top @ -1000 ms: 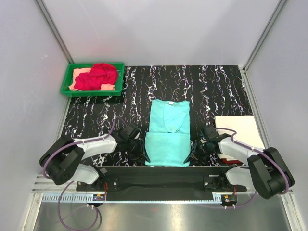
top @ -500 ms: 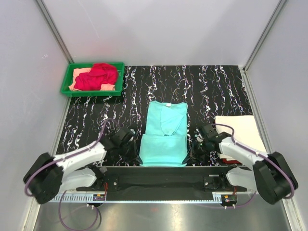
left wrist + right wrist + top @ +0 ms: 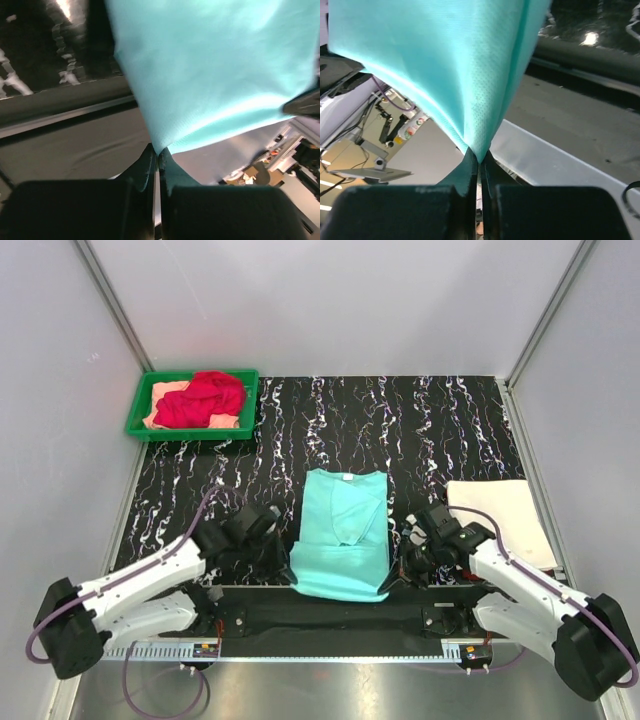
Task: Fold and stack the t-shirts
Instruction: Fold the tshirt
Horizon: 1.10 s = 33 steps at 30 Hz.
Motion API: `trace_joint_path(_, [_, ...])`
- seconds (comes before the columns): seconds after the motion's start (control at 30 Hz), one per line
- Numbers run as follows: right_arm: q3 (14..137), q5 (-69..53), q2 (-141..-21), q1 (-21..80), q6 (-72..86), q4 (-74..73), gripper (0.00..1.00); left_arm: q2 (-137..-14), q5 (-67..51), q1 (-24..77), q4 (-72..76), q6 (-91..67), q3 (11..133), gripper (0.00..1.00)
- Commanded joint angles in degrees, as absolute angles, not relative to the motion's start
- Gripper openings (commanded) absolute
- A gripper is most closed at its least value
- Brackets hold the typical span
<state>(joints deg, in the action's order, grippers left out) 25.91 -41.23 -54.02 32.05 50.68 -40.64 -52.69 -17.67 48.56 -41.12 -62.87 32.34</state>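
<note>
A mint-teal t-shirt (image 3: 340, 530) lies lengthwise at the middle of the black marbled table, sleeves folded in. My left gripper (image 3: 291, 574) is shut on its near left corner (image 3: 159, 142), and my right gripper (image 3: 392, 580) is shut on its near right corner (image 3: 479, 150). Both corners are lifted off the table, so the near hem hangs between the two grippers. A folded cream-white t-shirt (image 3: 500, 518) rests at the right. A crumpled red t-shirt (image 3: 200, 398) lies on a peach one (image 3: 165, 395) in the green tray.
The green tray (image 3: 136, 420) stands at the far left corner. The black base rail (image 3: 330, 615) runs along the near edge just under the lifted hem. Grey walls close in the table on three sides.
Both grippers have closed on the teal shirt's near corners and lifted them. The near hem has been drawn towards the front edge, and both grippers have moved upward.
</note>
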Motion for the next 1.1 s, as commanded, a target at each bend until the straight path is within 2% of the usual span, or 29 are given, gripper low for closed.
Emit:
trace_joint_path(0.0, [31.4,-45.7,-55.1,32.3,54.1,-41.9,0.0,-58.9,-19.9,46.1,-41.0,-61.4,41.9,0.0])
trace_joint_path(0.17, [37.2,-50.2,-61.7,28.8,54.1,-39.9,0.0,-71.0,-25.4,37.7,-41.0,-54.2,54.4,0.01])
trace_joint_path(0.3, [43.2,-55.5,-68.5,20.2,46.7,-43.0,0.0,-79.5,-28.7,32.7,-43.8,-47.7,63.5,0.01])
trace_joint_path(0.43, [51.6,-56.6,-76.4,17.8,42.6,-46.1,0.0,-85.2,-31.4,29.0,-42.5,-46.8,70.2,0.01])
trace_joint_path(0.7, [59.3,-61.9,-91.4,12.2,46.9,-37.9,0.0,-102.4,-35.1,24.5,-38.6,-47.5,86.4,0.01])
trace_joint_path(0.83, [66.5,-64.4,-103.0,6.2,46.5,-36.0,0.05,-111.4,-36.7,21.7,-36.3,-49.8,93.8,0.02])
trace_joint_path(0.87, [71.6,-65.1,-105.3,3.8,46.3,-35.3,0.1,-113.4,-36.9,20.9,-35.0,-51.1,95.3,0.04])
trace_joint_path(0.93, [78.3,-64.4,-113.4,1.2,41.5,-39.0,0.18,-117.7,-33.6,19.4,-33.8,-50.9,100.7,0.31])
trace_joint_path(0.97, [81.0,-63.6,-116.3,-1.5,41.1,-39.1,0.33,-119.5,-31.3,19.0,-34.5,-48.7,103.2,0.4])
trace_joint_path(1.0, [86.6,-63.9,-119.2,-2.8,39.5,-40.2,0.36,-121.6,-27.8,18.7,-35.6,-47.0,110.1,0.36])
trace_joint_path(1.03, [90.2,-64.3,-125.0,-3.9,38.1,-42.0,0.39,-126.6,-25.9,18.2,-37.5,-45.5,114.7,0.38])
trace_joint_path(1.07, [93.7,-63.7,-127.3,-5.1,36.9,-44.3,0.54,-128.7,-24.4,17.9,-41.4,-43.2,119.2,0.43])
